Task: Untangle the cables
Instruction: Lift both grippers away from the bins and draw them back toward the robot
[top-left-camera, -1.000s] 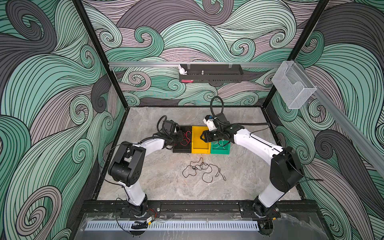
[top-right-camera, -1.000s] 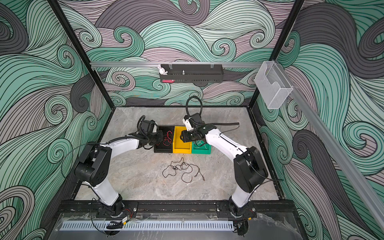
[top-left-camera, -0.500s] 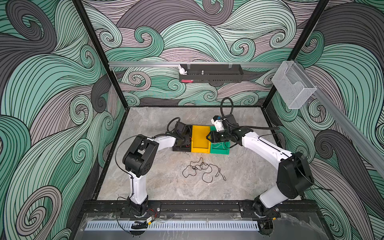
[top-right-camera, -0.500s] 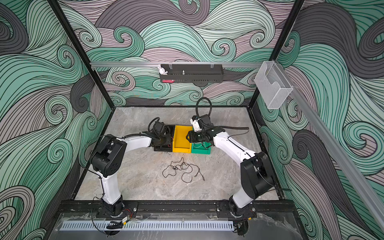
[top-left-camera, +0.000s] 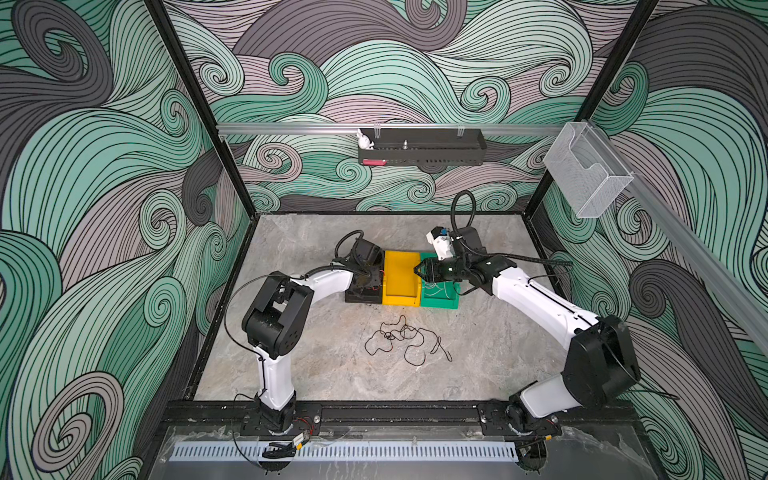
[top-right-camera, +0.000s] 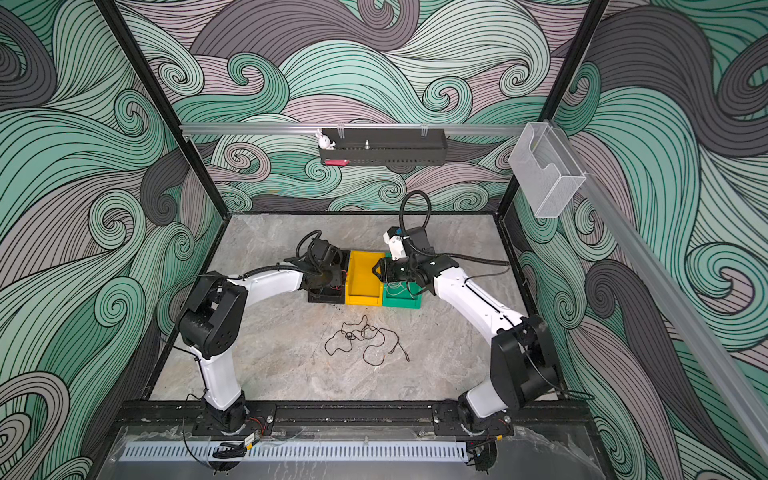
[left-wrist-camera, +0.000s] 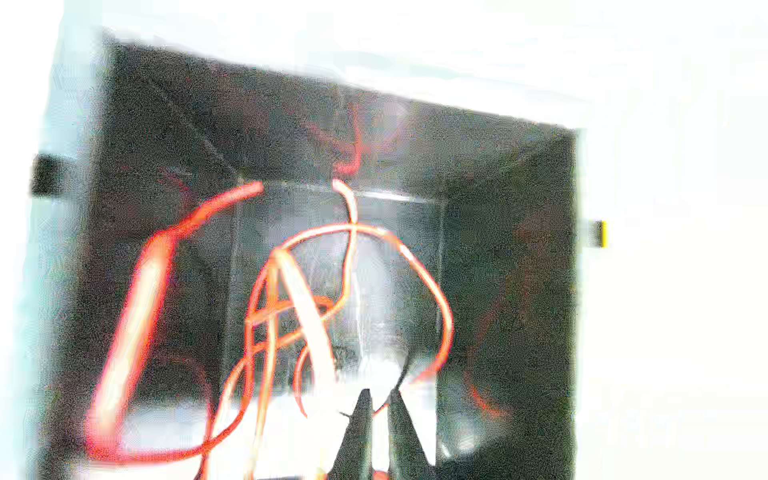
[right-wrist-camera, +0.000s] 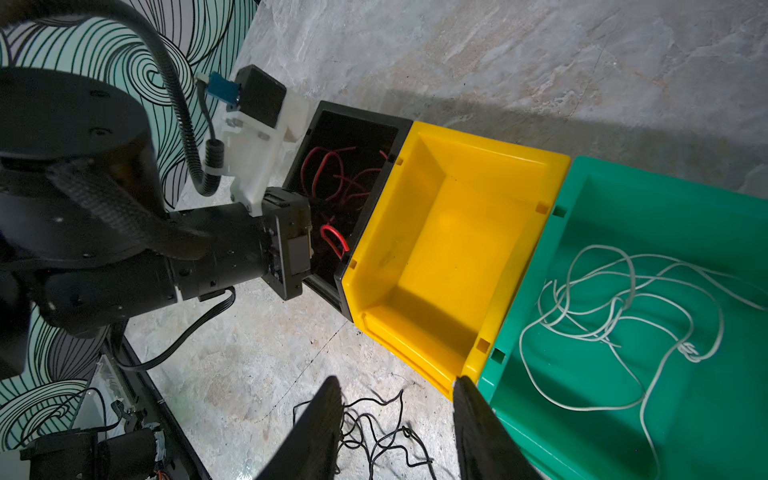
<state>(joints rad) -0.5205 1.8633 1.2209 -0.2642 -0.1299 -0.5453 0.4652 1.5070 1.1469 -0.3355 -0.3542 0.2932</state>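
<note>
- Left claw (left-wrist-camera: 380, 392): set down inside the black bin (right-wrist-camera: 361, 133), tips low over its floor. The jaws are narrow, with a slim gap between the tips. A red strand crosses that gap, but glare hides whether it is pinched or free.
- Red cables (left-wrist-camera: 133, 324): loose loops lying in the black bin, one of them curving close around the left claw's tips.
- Right claw (right-wrist-camera: 398, 386): wide and empty, above the seam where the yellow bin (right-wrist-camera: 478, 216) meets the green bin (right-wrist-camera: 665, 199), touching neither.
- White cables (right-wrist-camera: 615, 303): slack coils on the floor of the green bin.
- Black cables (top-left-camera: 403, 340): one loose tangle on the table (top-left-camera: 324, 365), in front of the three bins and well apart from both claws. The top views hint at red in it, but it is too thin to confirm.
- Step in hand, as judged: dropping the red strand into the black bin.
- Release: the left claw's jaws should part fully before the claw rises, since so thin a wire can cling to a pad.
- Exit: a straight lift is best, clear of the loop beside the tips. A sideways pull risks hooking that loop and dragging red cable back over the rim.
- Check: the whole strand should lie below the bin's rim, with no tail hanging over it.
- Right claw: best kept clear of the bins until the left arm withdraws. The black tangle looks like the next item, and the empty yellow bin its likely place.
</note>
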